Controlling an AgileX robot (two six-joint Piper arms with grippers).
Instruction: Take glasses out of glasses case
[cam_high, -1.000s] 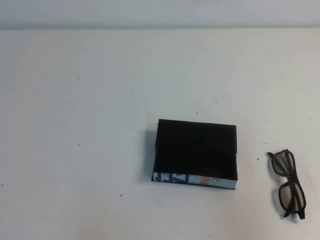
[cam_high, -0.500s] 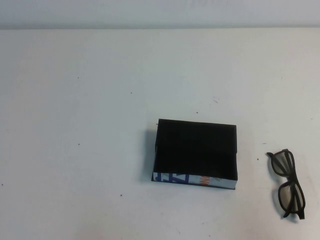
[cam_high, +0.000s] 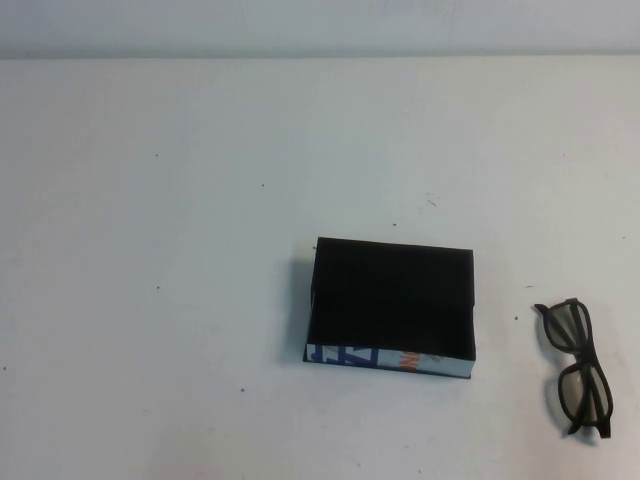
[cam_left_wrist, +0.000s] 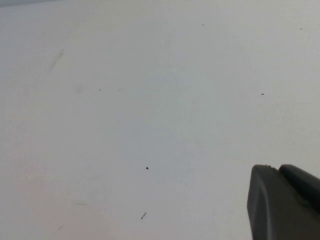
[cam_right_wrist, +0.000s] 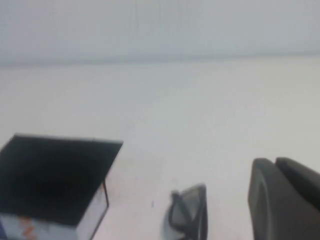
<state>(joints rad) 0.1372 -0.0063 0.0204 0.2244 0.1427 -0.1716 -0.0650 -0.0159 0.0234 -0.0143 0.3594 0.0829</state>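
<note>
The glasses case is a shallow black box with a white front wall printed in blue and orange, standing open right of the table's middle; its inside looks empty. It also shows in the right wrist view. The dark-framed glasses lie on the table to the right of the case, apart from it, and also show in the right wrist view. My right gripper is shut and empty, behind the glasses on the near side. My left gripper is shut and empty over bare table. Neither arm shows in the high view.
The white table carries only small dark specks around the case. Its far edge meets a pale wall.
</note>
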